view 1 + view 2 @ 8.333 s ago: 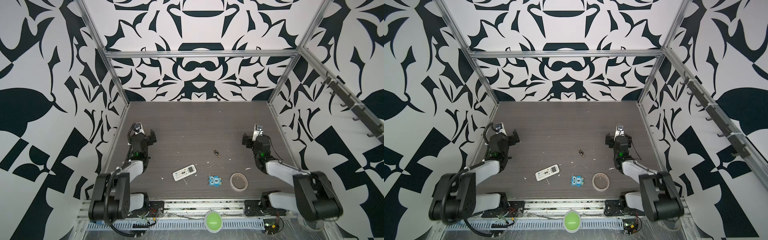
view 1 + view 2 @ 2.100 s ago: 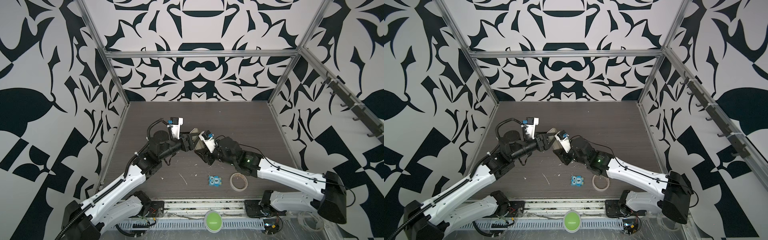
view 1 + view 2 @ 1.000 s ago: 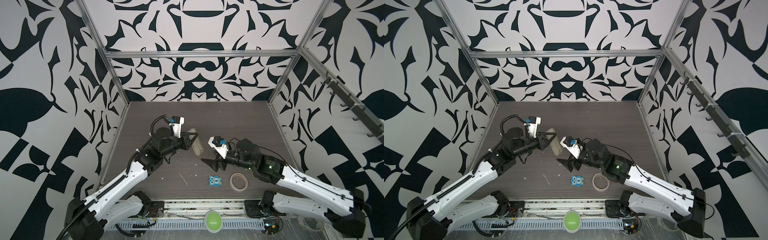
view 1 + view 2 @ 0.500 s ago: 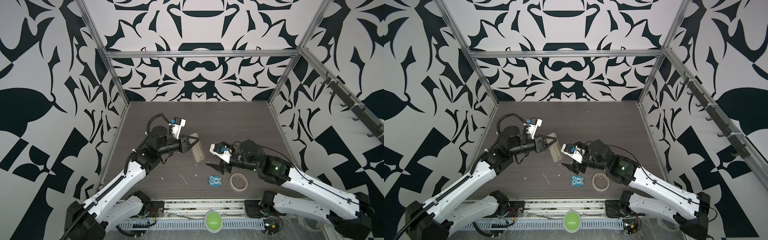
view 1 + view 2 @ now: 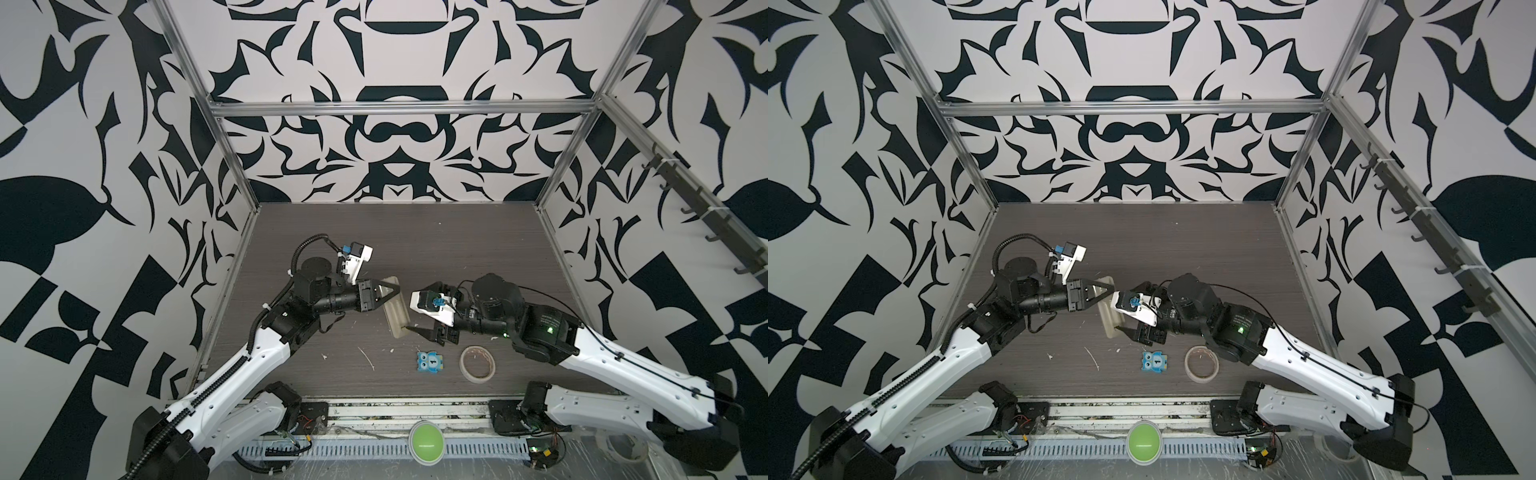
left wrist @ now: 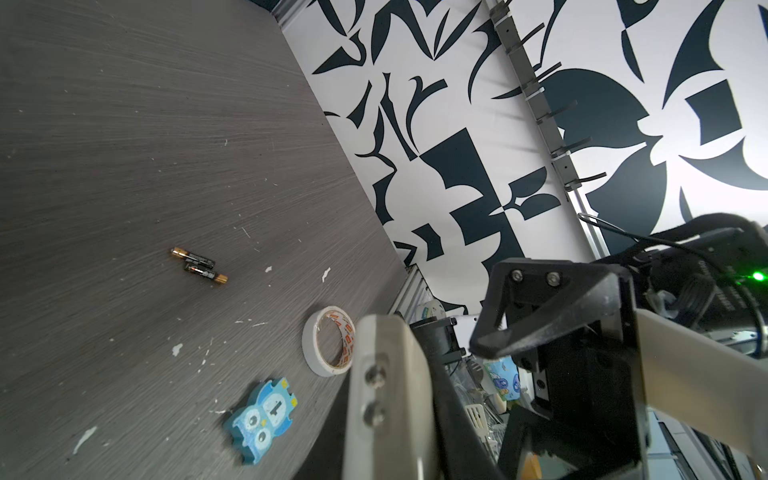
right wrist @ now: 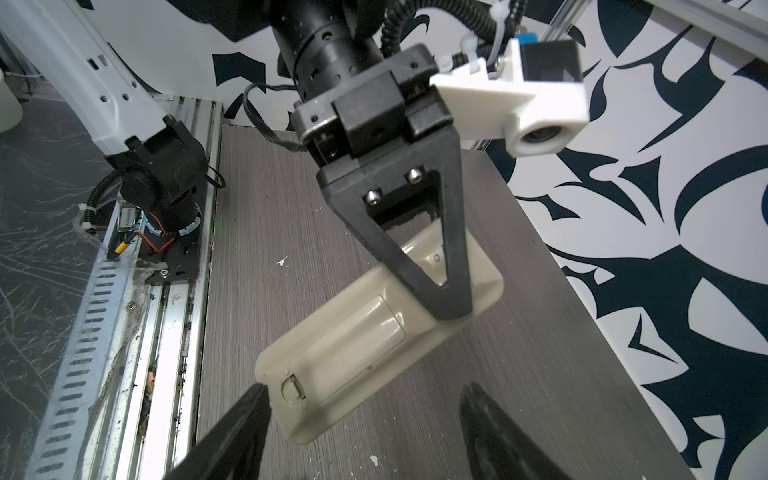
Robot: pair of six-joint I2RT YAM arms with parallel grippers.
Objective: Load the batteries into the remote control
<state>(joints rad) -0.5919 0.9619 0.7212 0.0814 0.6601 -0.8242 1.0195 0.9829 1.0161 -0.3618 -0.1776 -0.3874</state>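
Observation:
My left gripper [image 5: 390,291] is shut on the upper end of the remote control [image 5: 397,309], holding it above the table with its plain off-white back and battery cover [image 7: 353,328] facing the right wrist camera. In the right wrist view the left gripper [image 7: 451,303] clamps across the remote control [image 7: 374,332]. My right gripper [image 7: 363,390] is open, its fingers on either side of the remote's free end; one finger [image 7: 249,411] is right beside that end. The two batteries [image 6: 199,266] lie together on the table in the left wrist view and are hidden in both top views.
A blue owl tile [image 5: 430,362] and a roll of tape [image 5: 478,363] lie near the table's front edge, just below the right gripper. White scraps [image 5: 368,357] dot the dark table [image 5: 415,241]. A green button [image 5: 426,444] sits on the front rail.
The left gripper has carried the remote a little to the right and up off the table. The right gripper has closed in on its free end, and its jaws have narrowed somewhat.

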